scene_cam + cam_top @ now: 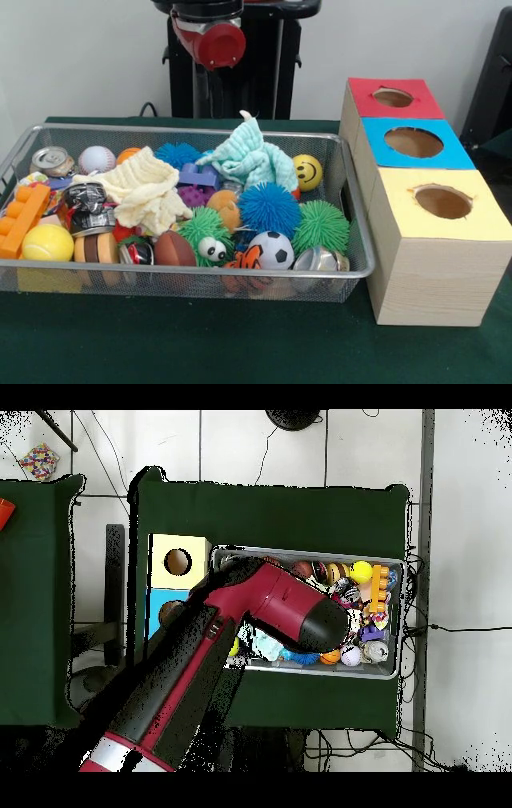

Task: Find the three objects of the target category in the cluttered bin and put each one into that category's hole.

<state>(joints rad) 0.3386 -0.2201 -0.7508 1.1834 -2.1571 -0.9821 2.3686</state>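
A dark green cloth covers the table (240, 352). I see the wire bin (352, 268) at lower left of the front frame, heaped with balls, cloths and cans. Three wooden boxes stand at right, holes in red (393, 98), blue (414, 142) and yellow (442, 202) tops. The arm (270, 609) hangs above the bin; I cannot tell how its gripper stands.
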